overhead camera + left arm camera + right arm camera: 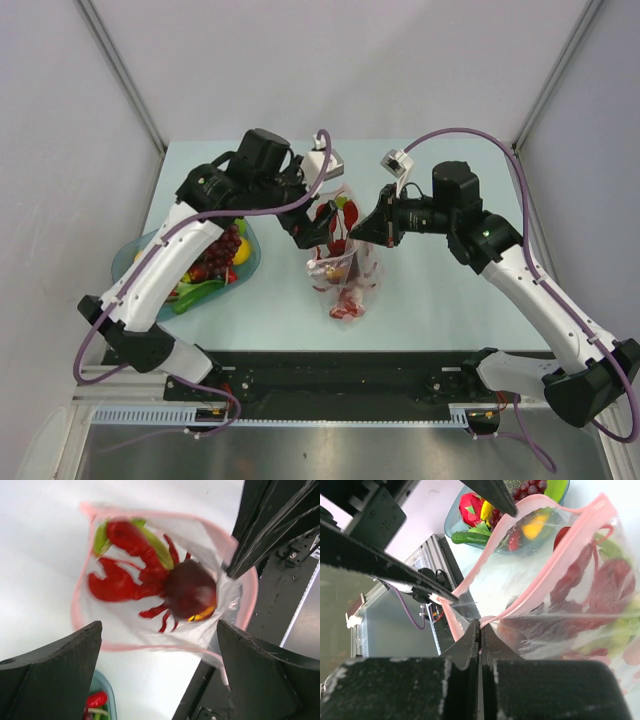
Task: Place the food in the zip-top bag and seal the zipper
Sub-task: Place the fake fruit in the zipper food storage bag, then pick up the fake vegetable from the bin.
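The clear zip-top bag (345,265) stands in the middle of the table with its mouth open upward. Its pink zipper (150,647) rings the mouth; it also shows in the right wrist view (555,560). Inside lie a red lobster (122,582), a dark red round piece (190,587) and a red and green vegetable (130,532). My right gripper (368,228) is shut on the bag's mouth edge (480,627) and holds it up. My left gripper (305,228) hangs open and empty above the mouth (160,675).
A translucent blue-green dish (125,262) sits left of the bag with grapes (222,250), green, red and yellow pieces in it. It shows in the right wrist view (451,522) too. A black rail (340,370) runs along the near table edge.
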Controlling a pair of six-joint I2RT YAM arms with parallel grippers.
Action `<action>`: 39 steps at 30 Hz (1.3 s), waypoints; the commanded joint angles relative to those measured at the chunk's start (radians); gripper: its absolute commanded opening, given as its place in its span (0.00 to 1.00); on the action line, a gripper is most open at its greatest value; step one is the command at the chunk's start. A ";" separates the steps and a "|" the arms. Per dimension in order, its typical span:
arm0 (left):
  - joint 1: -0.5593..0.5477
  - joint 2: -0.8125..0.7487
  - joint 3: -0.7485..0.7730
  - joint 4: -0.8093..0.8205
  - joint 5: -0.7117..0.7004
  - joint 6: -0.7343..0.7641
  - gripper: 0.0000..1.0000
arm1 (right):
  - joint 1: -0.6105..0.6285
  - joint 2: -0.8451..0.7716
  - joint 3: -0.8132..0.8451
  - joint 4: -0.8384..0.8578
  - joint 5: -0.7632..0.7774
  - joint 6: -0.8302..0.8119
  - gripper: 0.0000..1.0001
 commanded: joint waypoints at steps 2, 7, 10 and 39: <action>0.131 -0.104 0.094 -0.076 0.005 0.031 1.00 | 0.005 -0.012 0.051 0.015 -0.038 -0.020 0.00; 0.503 -0.203 -0.022 -0.127 0.064 0.114 1.00 | 0.004 -0.019 0.059 -0.008 -0.044 -0.046 0.00; 0.693 -0.265 -0.163 -0.156 0.039 0.201 1.00 | -0.001 -0.020 0.065 -0.033 -0.058 -0.071 0.00; 1.059 -0.237 -0.770 -0.201 -0.002 0.929 0.82 | -0.012 0.029 0.080 -0.087 -0.052 -0.103 0.00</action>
